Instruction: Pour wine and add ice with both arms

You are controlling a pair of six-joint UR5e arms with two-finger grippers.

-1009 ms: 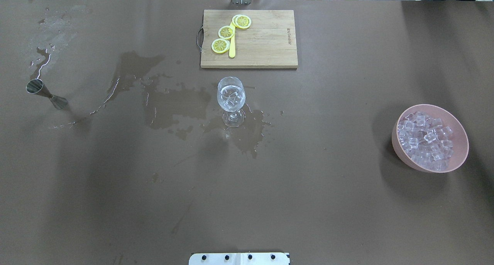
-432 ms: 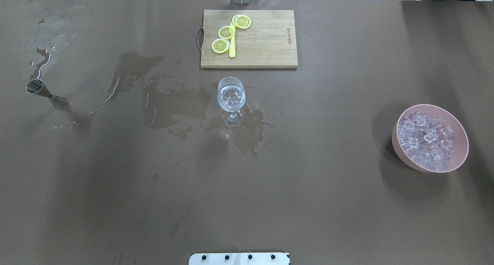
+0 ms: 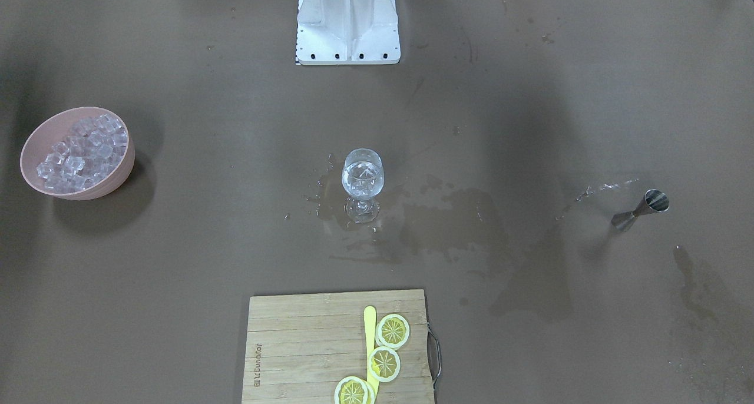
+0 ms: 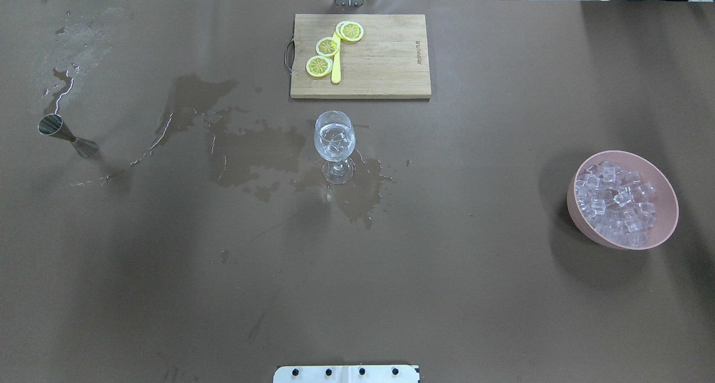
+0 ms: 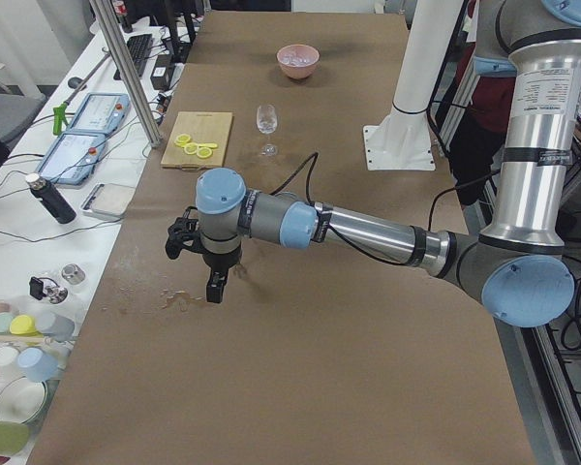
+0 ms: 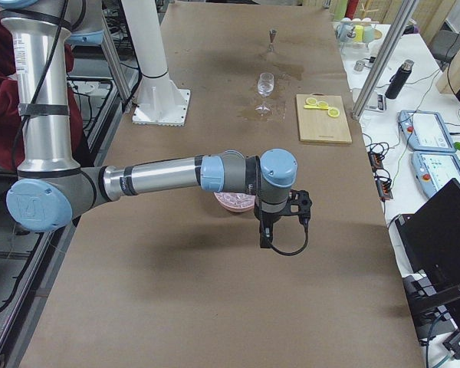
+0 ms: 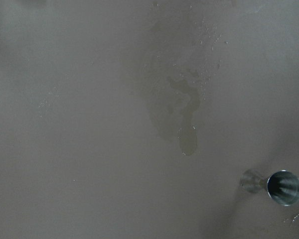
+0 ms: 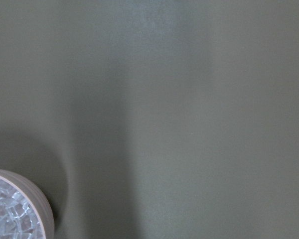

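A stemmed wine glass (image 4: 334, 143) (image 3: 362, 180) stands upright at the table's middle, holding clear wine with a few ice cubes in it. More ice (image 4: 614, 201) (image 3: 76, 151) fills a pink bowl (image 4: 581, 215) (image 3: 121, 174) on my right side. A steel jigger (image 4: 67, 136) (image 7: 284, 186) stands far left. Neither gripper shows in the overhead or front views. My left gripper (image 5: 216, 288) hangs above a wet spot near the table's left end; my right gripper (image 6: 265, 238) hangs just beside the bowl (image 6: 230, 203). I cannot tell whether either is open or shut.
A wooden cutting board (image 4: 385, 65) (image 3: 294, 345) with lemon slices and a yellow stick lies behind the glass. Wet patches (image 4: 251, 148) spread around the glass and towards the jigger. The white mounting bracket (image 3: 349, 21) sits at the robot's edge.
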